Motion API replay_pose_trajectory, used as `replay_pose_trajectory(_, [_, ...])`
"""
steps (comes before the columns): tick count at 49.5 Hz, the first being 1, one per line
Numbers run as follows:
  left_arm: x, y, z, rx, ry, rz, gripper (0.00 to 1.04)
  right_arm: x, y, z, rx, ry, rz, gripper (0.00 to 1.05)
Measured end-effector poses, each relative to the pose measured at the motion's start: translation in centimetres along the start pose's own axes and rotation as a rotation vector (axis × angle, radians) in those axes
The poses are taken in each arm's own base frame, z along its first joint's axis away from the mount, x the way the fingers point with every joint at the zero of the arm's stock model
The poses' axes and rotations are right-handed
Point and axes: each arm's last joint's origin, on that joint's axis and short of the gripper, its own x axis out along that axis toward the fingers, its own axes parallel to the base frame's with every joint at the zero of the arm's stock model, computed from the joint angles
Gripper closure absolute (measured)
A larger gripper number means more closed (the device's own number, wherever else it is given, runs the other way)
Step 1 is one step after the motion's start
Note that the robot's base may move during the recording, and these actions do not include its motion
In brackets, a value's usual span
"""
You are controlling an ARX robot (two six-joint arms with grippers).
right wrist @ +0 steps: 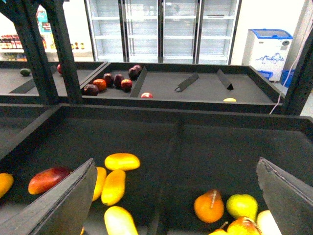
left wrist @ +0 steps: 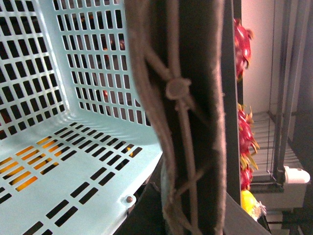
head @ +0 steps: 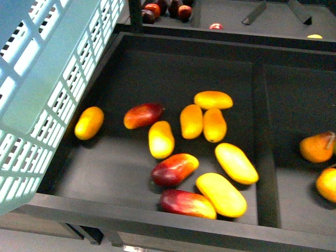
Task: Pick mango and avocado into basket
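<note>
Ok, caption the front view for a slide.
Teal basket at frame left, next to a dark bin of yellow mangoes and red-and-yellow mangoes; neither arm in frame.

Three red-and-yellow mangoes point(head: 174, 169) lay in the left compartment of the dark display bin point(head: 157, 220), and a divider point(head: 265, 157) kept them apart from the orange pears point(head: 317, 147) on the right. Further back stood glass-door fridges point(right wrist: 161, 29) and a white chest freezer point(right wrist: 269, 46) with a blue lid

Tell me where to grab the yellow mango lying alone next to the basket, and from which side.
Take the mango across its narrow middle, straight down from above. It lies flat on its side, clear of the other fruit. The basket hangs close beside it, so a sideways approach looks poor.
</note>
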Motion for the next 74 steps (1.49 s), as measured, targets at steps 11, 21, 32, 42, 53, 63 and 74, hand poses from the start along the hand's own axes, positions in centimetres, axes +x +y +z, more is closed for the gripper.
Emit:
replay_pose_trajectory(11, [-0.02, -0.02, 0.06, 0.003, -0.008, 0.001, 0.97, 0.00, 0.00, -0.04, 0.000, 0.002, -0.001, 0.08])
replay_pose_trajectory(21, [0.01, -0.03, 0.04, 0.002, -0.005, 0.001, 0.97, 0.00, 0.00, -0.01, 0.000, 0.000, 0.001, 0.08])
replay_pose_trajectory(32, [0.08, 0.01, 0.00, 0.001, -0.003, 0.004, 0.97, 0.00, 0.00, -0.01, 0.000, 0.001, 0.000, 0.08])
replay_pose_trajectory(42, [0.04, -0.02, 0.03, 0.008, -0.007, 0.002, 0.97, 0.00, 0.01, -0.02, -0.001, 0.001, 0.004, 0.08])
replay_pose_trajectory(53, [0.02, 0.01, 0.16, 0.018, -0.031, 0.009, 0.97, 0.00, 0.00, -0.02, 0.000, 0.001, 0.003, 0.08])
replay_pose_trajectory(63, [0.05, -0.01, 0.03, 0.004, -0.002, 0.002, 0.97, 0.00, 0.00, -0.02, 0.000, 0.001, 0.000, 0.08])
replay_pose_trajectory(74, [0.08, 0.00, 0.01, 0.014, -0.006, 0.008, 0.97, 0.00, -0.01, -0.02, 0.000, 0.001, 0.000, 0.08])
